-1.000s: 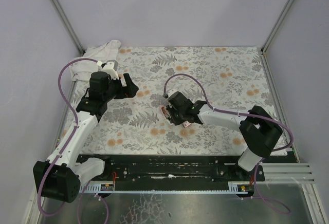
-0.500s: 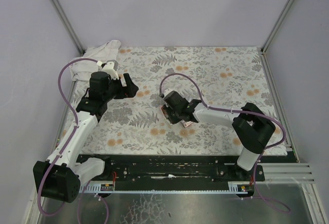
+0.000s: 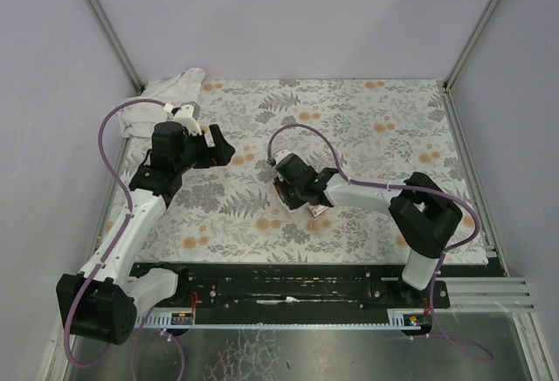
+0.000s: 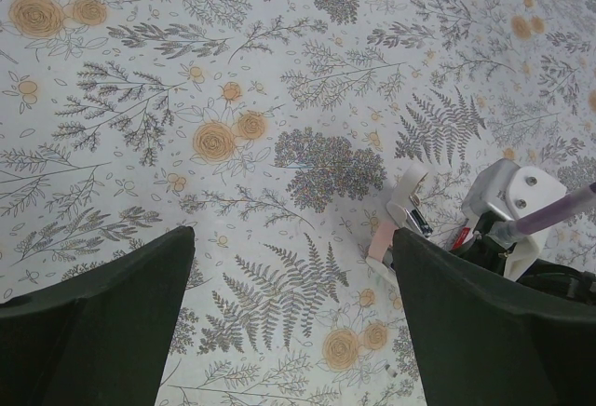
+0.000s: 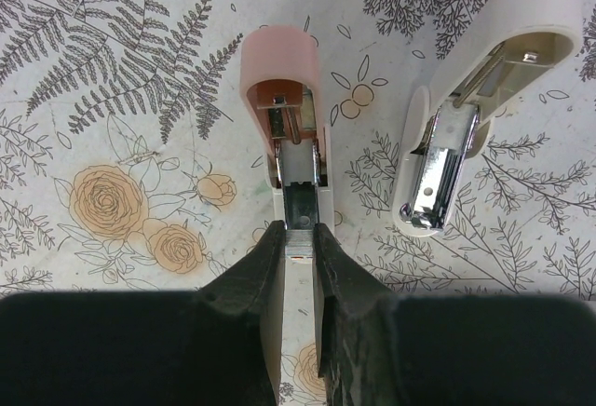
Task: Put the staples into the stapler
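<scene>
Staples (image 5: 300, 243) pinched in open stapler (image 5: 279, 61).

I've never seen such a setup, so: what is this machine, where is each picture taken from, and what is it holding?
This is a robot with a left arm and a right arm, bolted at the near edge of a flowered table. The wide picture looks down from above and behind them. The other two come from a camera on each wrist, and the dark shapes at the bottom are that arm's own fingers. The left gripper is open, holding nothing. The right gripper is pinched on the slim rail of a pink stapler piece. A cream stapler piece lies beside it, not touching. A white cloth lies at the far left corner.
</scene>
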`<action>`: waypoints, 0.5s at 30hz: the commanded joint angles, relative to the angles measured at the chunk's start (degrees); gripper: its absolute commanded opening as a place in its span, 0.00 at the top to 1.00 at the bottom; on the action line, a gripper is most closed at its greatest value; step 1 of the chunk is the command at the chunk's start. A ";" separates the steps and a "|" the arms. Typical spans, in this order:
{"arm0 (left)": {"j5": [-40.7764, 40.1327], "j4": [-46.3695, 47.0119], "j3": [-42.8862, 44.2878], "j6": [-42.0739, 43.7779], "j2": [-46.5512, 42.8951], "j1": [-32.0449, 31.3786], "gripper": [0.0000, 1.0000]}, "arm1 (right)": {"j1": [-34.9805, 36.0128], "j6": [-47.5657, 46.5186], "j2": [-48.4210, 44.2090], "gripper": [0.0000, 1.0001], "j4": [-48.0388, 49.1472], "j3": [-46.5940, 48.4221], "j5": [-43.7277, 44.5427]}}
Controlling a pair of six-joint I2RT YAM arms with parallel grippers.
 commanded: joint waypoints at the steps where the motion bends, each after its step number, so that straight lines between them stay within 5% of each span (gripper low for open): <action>1: 0.35 2.63 -0.51 -0.29 0.24 0.55 0.14 | 0.63 -0.94 0.54 0.82 0.85 2.60 1.57; 15: 0.81 2.69 -0.47 -0.36 0.38 0.75 0.14 | 0.61 -2.55 1.15 0.82 0.98 2.15 2.23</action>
